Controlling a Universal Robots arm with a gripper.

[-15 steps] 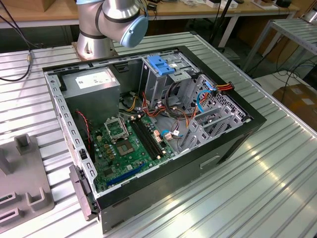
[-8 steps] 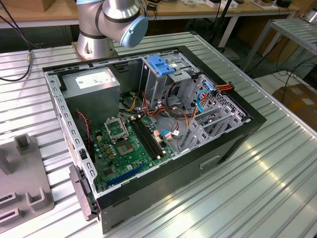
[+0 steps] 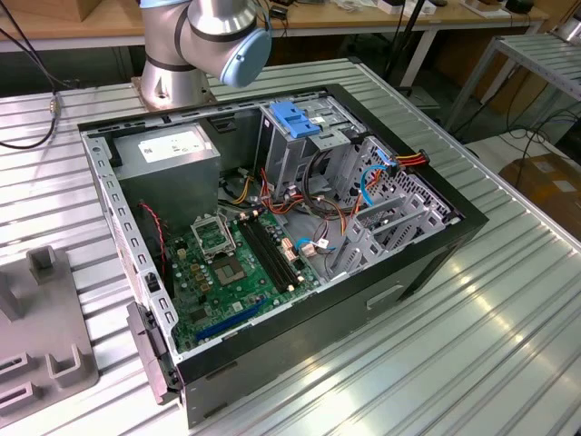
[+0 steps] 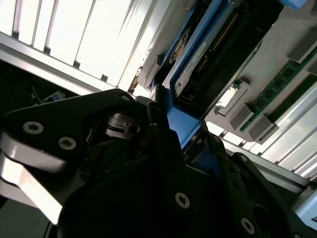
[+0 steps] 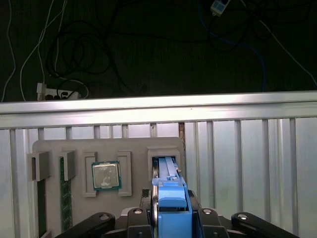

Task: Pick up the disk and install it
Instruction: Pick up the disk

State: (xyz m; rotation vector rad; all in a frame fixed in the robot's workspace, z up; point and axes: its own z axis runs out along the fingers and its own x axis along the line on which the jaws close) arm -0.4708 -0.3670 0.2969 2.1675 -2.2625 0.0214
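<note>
I'm seeing a blue-edged disk (image 5: 171,196), a black gripper (image 5: 171,210), a green memory stick (image 5: 63,191), a flat grey tray (image 5: 79,146) and a ribbed silver table (image 5: 247,168).

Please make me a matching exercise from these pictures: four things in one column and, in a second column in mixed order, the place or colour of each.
Things
1. the disk
2. processor chip
3. memory stick
4. power-supply box

Descriptions
A. grey box inside the open computer case
B. silver square, lying flat in a recess of the grey tray
C. blue-edged, right at the hand
D. green, standing on edge in a narrow slot of the tray

Pairs: 1-C, 2-B, 3-D, 4-A
</note>
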